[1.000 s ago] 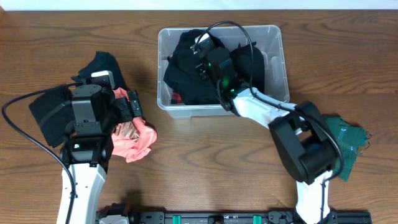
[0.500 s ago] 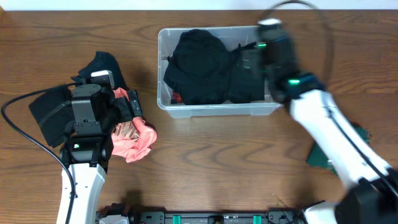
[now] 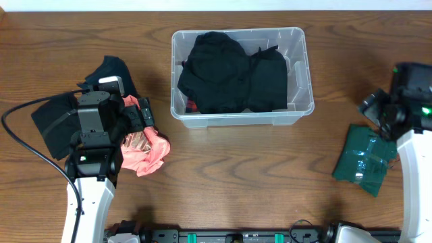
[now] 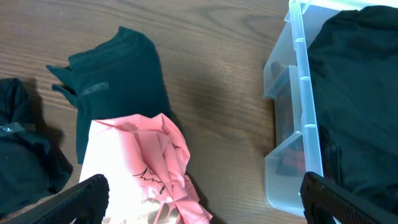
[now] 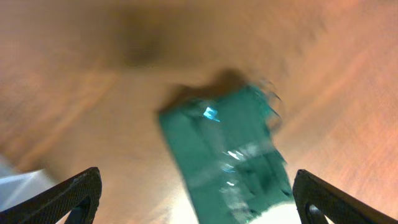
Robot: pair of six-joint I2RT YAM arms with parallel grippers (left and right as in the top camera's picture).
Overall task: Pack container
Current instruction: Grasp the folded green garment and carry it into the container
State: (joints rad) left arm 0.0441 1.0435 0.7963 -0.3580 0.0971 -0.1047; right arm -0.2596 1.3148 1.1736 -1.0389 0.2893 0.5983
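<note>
container (image 3: 302, 74) sits long axis left-right; left gripper (image 4: 205, 196) and, seemingly, right gripper (image 5: 196, 194) gape empty.

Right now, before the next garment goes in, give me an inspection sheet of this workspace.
Surface: brown wood-grain table; no spills seen.
Job's things: clear rectangular plastic container, holding black clothing.
Clutter: crumpled pink garment, black clothes and dark green cloth on the left; green plastic-wrapped packet on the right.
Grippers: left gripper open over the pink garment; right gripper open above the green packet, in a blurred view.
Cables: black cable loops left of the left arm.
Surroundings: white strip beyond the far edge; black rail at the near edge.
</note>
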